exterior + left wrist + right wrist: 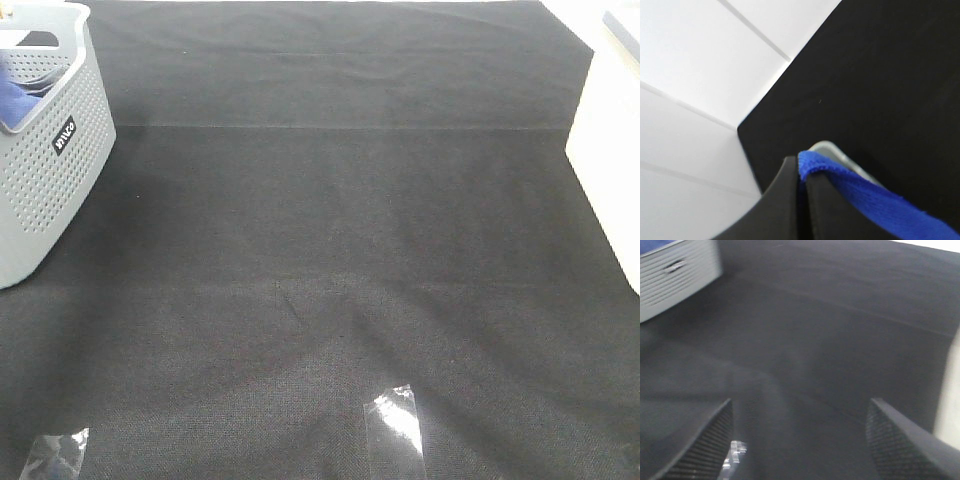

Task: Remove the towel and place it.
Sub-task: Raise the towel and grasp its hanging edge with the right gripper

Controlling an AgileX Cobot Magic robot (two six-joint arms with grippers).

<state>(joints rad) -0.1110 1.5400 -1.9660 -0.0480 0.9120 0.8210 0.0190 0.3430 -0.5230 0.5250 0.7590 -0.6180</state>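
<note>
The royal-blue towel [18, 100] shows as a small patch inside the grey perforated basket [45, 170] at the far left of the exterior high view. Neither gripper shows in that view. In the left wrist view my left gripper [802, 170] is shut on a fold of the towel [865, 195], which trails away from the black fingers [785, 200] over a pale basket rim [832, 150]. In the right wrist view my right gripper [800, 430] is open and empty above the black cloth; the basket [677, 270] lies far off, with a blue sliver at its top.
A black cloth [340, 250] covers the table. A white box [610, 150] stands at the right edge. Two strips of clear tape [395, 425] lie near the front edge. White panels [695, 75] border the cloth in the left wrist view.
</note>
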